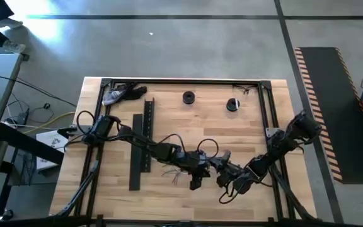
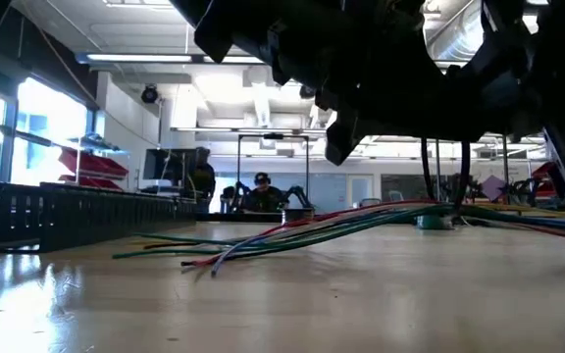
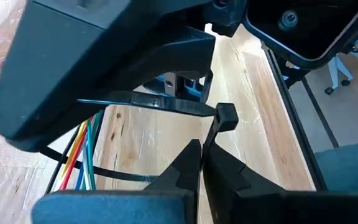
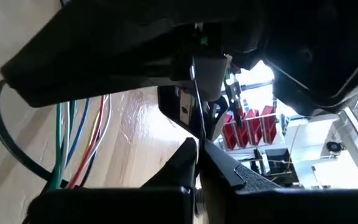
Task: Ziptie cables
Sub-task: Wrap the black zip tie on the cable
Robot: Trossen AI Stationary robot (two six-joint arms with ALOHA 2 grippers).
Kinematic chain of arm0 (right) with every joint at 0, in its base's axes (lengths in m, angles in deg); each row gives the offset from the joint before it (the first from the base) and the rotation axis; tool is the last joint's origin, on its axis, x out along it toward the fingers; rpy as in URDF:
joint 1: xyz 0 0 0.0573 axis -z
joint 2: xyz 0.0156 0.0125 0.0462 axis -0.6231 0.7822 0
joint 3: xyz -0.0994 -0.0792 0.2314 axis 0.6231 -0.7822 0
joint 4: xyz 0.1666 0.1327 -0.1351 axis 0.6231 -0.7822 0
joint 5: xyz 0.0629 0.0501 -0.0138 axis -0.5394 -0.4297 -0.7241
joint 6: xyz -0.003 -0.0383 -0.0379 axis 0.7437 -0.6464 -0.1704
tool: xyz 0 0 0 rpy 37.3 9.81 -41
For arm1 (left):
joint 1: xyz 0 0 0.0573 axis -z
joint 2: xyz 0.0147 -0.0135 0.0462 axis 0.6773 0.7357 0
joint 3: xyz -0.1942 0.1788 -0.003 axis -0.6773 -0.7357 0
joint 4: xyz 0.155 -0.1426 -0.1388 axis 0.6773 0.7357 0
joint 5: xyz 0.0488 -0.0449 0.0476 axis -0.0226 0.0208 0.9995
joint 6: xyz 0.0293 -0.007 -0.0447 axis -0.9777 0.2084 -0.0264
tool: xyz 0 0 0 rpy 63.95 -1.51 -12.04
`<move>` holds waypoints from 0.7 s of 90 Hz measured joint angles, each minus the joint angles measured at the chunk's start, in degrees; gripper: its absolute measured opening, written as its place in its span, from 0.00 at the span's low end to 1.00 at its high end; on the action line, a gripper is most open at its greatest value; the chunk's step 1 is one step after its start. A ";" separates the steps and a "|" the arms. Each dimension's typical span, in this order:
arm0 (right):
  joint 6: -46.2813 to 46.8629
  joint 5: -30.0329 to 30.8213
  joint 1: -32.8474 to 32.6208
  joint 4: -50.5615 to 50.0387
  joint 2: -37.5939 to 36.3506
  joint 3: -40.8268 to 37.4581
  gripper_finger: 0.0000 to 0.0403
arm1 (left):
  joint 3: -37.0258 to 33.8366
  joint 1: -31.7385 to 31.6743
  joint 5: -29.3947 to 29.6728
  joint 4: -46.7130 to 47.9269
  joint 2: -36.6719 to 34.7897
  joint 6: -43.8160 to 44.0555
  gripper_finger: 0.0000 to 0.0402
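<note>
Overhead, both pincers (image 1: 196, 183) (image 1: 221, 181) pinching a zip tie (image 3: 160, 103) above cables (image 2: 292, 235) on wooden table (image 1: 169, 195).

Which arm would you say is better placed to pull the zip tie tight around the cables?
Probably the left. The left gripper is shut on the zip tie strap right below its head, looped over the cables. The right gripper pinches only a thin strand.

Place: robotics lab or workshop
Floor: bare concrete (image 1: 188, 50) with hazard-striped mat (image 1: 333, 113)
Background: exposed ceiling ducts (image 2: 263, 103), seated person (image 2: 261, 194), other robot arms
</note>
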 joint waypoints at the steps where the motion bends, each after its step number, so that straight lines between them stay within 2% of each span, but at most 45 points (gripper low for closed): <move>1: 0.00 -0.03 -0.06 -0.01 0.00 0.00 0.00 | 0.00 0.00 0.00 0.00 0.00 0.00 0.00; 34: -0.07 -0.55 -0.05 -0.02 0.00 0.00 0.00 | 0.00 0.00 -0.21 -0.04 0.00 0.66 0.00; 55: -2.50 -0.84 -0.05 0.38 0.00 0.00 0.00 | -0.02 -0.69 -6.41 -2.11 0.00 5.23 0.00; 63: -3.06 -0.97 -0.05 1.39 0.00 0.00 0.00 | -0.02 -0.85 -6.75 -2.61 0.00 7.14 0.00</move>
